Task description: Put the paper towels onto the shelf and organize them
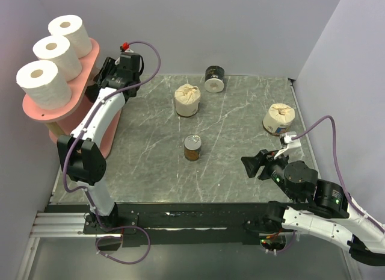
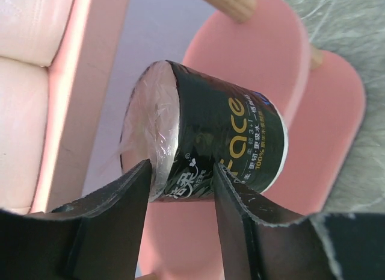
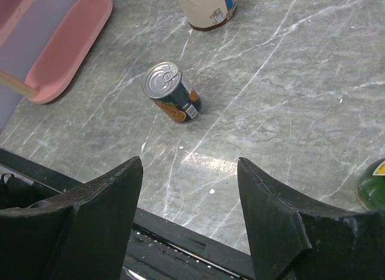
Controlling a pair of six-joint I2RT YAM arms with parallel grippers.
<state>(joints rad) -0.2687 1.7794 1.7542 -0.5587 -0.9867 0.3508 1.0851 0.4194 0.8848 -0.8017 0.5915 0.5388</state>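
While three white rolls (image 1: 53, 54) fill the top board of the shelf (image 1: 91, 51) at far left, a black roll (image 1: 215, 79) and two crinkled cream rolls (image 1: 187, 100) wait on the veined grey table (image 1: 240, 147). A can (image 1: 192, 147) stands in front of them.

Left wrist: the left gripper (image 2: 180, 171) is narrow, its jaws flanking the end of a second black roll (image 2: 231, 126) beside the rounded pink boards, probably bound for a lower tier. Whether it actually clamps, cannot tell. The wrapper is glossy, with clear film puckered over the end face.

Right wrist: the right gripper (image 3: 189, 165) is wide and empty, hanging over the near table edge, likely keeping clear.
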